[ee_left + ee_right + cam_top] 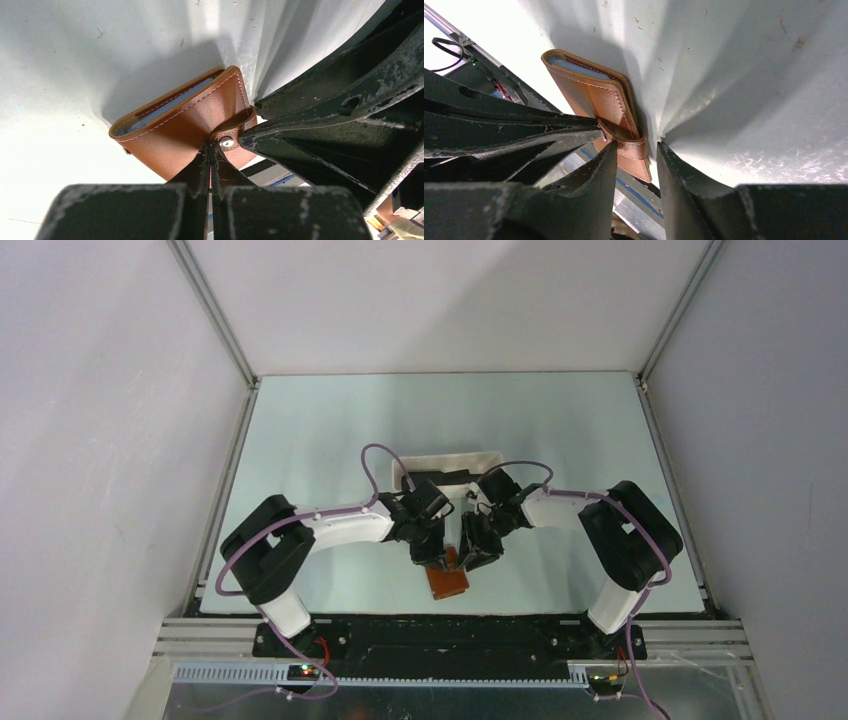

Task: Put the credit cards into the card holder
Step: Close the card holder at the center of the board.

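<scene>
Brown leather card holder [448,582] lies on the worktop [320,440] near its front edge, between my 2 arms and in front of the white tray [470,457].

Progress: 0 loose credit cards show in any of the 3 views. The holder is folded almost flat, and only a strip of pale grey-blue lining shows at its open edge in the left wrist view [185,125]. I cannot tell whether cards sit inside. My judgement: loading is either finished or hidden from me, and the step in hand is closing the fold. The fastening has to be confirmed, and the tray needs checking for leftover cards, since my arms partly cover it.

Left jaws: pressed together, only a hairline slit between them, tips [200,165] at the snap tab [235,125] beside its silver stud [227,143]. I cannot tell whether they pinch leather or merely push on it.

Right jaws: apart, straddling the tab end of the holder [594,95]. The left pad is right at the leather and the right pad stands just clear.

Appearance: smooth tan hide, pale stitching along the edges, tab wrapped round the open edge. No creasing or damage shows.
</scene>
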{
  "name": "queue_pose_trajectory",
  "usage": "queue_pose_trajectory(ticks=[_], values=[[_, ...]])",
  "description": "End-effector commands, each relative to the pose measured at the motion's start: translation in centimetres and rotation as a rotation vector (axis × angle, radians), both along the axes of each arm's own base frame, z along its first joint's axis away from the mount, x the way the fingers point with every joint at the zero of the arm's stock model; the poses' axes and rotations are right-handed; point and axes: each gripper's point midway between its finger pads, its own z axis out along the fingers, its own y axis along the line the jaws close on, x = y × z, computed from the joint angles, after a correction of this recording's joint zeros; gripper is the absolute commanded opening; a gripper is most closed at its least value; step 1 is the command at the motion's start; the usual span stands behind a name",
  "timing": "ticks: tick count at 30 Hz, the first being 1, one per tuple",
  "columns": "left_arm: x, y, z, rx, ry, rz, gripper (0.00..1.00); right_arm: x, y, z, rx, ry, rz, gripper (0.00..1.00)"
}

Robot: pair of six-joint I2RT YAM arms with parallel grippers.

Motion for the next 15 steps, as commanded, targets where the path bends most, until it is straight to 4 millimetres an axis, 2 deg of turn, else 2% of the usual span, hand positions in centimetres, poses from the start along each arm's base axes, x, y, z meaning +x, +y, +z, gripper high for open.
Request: queue_pose_trajectory(ticks=[1, 9, 15], values=[[0.3, 0.8, -1.0, 0.064, -0.019, -0.018, 0.0, 1.0, -0.5, -1.2, -0.07, -0.047, -0.017, 0.4], [0.1, 0.2, -1.0, 0.066, -0.017, -0.031, 0.0, 0.9, -0.3, -1.3, -0.066, -0.047, -0.011, 0.41], [0.0, 0.3, -1.1, 0.073, -0.016, -0.03, 0.0, 0.3, -0.4, -2.4, -0.11, -0.047, 0.01, 0.39]])
